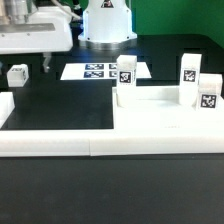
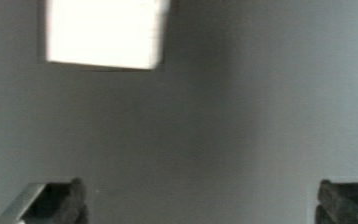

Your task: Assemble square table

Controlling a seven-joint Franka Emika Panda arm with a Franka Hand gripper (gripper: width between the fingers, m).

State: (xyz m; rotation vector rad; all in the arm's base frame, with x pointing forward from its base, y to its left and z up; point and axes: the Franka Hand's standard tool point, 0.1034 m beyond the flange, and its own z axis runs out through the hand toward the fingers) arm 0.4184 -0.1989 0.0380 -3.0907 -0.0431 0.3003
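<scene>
Hovering spread over the dark tabletop (image 2: 194, 140), the fingers (image 2: 51, 203) pinch nothing — one white leg (image 2: 108, 33) lies toward eleven o'clock. Three tagged legs (image 1: 126, 80) stand near the white border bars (image 1: 110, 140).

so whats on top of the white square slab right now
Three white tagged legs stand upright on the square slab: one toward the exterior view's left, two toward its right. Whether they sit in the corner holes is hidden.

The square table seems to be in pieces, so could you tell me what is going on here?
The gripper is open and holds nothing; in the wrist view only dark table and one white part show. The slab lies flat with three legs standing on or near it. Another leg sits apart near the marker board.
</scene>
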